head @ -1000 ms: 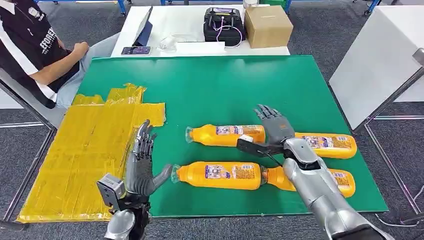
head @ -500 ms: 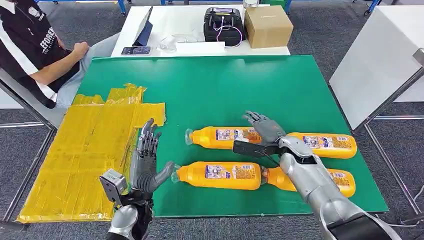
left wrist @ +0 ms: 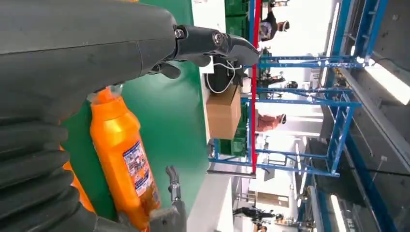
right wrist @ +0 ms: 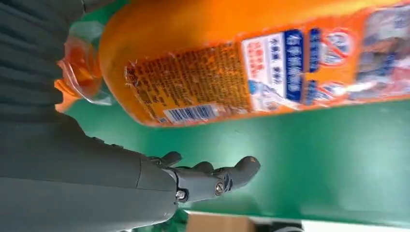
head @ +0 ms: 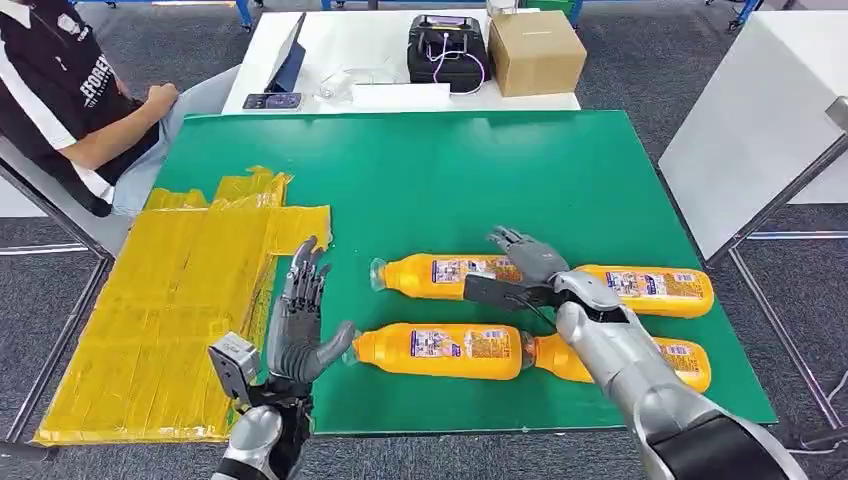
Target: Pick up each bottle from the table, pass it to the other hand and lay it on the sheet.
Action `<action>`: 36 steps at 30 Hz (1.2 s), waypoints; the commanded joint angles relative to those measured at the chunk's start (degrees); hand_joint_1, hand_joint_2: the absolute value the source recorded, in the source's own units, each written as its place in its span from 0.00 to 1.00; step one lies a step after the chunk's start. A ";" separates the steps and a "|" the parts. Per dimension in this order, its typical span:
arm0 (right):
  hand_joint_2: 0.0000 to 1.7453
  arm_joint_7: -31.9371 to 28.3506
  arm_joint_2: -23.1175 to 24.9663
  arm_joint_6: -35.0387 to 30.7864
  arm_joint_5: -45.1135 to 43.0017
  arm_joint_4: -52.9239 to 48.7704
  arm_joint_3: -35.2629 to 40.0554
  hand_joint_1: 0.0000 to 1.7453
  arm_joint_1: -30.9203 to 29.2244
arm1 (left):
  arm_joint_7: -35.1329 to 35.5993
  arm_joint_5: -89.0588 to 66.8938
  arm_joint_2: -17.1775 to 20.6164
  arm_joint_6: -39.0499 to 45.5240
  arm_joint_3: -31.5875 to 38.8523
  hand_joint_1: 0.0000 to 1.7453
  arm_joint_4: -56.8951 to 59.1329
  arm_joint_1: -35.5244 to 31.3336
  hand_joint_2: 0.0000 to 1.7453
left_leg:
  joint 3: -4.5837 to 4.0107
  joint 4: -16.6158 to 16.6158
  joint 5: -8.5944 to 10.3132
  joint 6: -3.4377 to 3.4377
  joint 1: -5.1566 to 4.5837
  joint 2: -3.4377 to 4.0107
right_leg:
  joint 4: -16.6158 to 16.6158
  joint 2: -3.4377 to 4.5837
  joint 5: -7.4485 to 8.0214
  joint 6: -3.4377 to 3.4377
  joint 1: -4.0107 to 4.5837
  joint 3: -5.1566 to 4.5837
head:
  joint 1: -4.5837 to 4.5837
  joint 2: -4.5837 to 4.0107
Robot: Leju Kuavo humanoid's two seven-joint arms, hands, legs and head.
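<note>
Hands spread and holding nothing, the robot works over a green table (head: 420, 180). Its right hand (head: 520, 268) lies low over the base end of the far-left bottle (head: 445, 273), fingers extended past it and thumb on the near side; whether they touch it cannot be told from the head view. The left hand (head: 300, 320) stands upright with fingers apart near the table's front edge, its thumb just beside the cap of the near-left bottle (head: 440, 350). Two more orange bottles lie on their sides to the right: the far-right bottle (head: 655, 288) and the near-right bottle (head: 680, 362), partly behind the right forearm. The yellow sheet (head: 170, 300) covers the table's left side with no bottle on it. Beyond sit a cardboard box (head: 535, 50) and a black case (head: 447, 45) on a white table (head: 340, 40), and at the left a seated person (head: 70, 90) rests an arm on his leg.
</note>
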 commanded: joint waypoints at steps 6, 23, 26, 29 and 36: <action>1.00 1.93 0.82 2.52 0.65 11.68 3.58 0.00 -1.95 | -0.09 1.42 1.09 -1.46 -1.77 0.00 5.20 -1.88 1.00 | 0.14 -0.03 -0.04 -0.02 0.00 0.03 | -0.05 -0.02 -0.04 -0.03 0.01 0.17 | 0.00 0.00; 1.00 8.38 2.84 -5.27 8.60 11.52 9.78 0.00 -0.44 | 0.28 2.56 0.59 -1.79 0.56 0.00 3.83 -1.12 1.00 | 0.47 -0.08 -0.06 -0.05 0.08 0.11 | -0.16 0.02 -0.02 -0.06 0.10 0.48 | 0.00 0.00; 1.00 8.38 2.94 -5.25 8.60 11.49 9.78 0.00 -0.51 | 0.29 2.56 0.58 -1.79 0.55 0.00 3.81 -1.11 1.00 | 0.47 -0.08 -0.04 -0.06 0.08 0.14 | -0.16 0.05 0.01 -0.06 0.10 0.47 | 0.00 0.00; 1.00 9.79 2.96 -7.45 9.83 11.38 10.45 0.00 -0.54 | 0.72 2.53 0.43 -1.64 0.80 0.00 3.25 -0.80 1.00 | 0.45 -0.06 -0.01 -0.06 0.06 0.16 | -0.12 0.02 0.03 -0.07 0.08 0.42 | 0.00 0.00; 1.00 15.26 5.52 -14.41 19.67 8.66 11.28 0.00 -1.01 | 2.62 1.85 0.06 -2.10 2.20 0.00 0.37 1.24 1.00 | 0.37 -0.03 0.07 -0.01 0.03 0.24 | -0.05 0.11 0.13 -0.16 0.04 0.31 | 0.00 0.00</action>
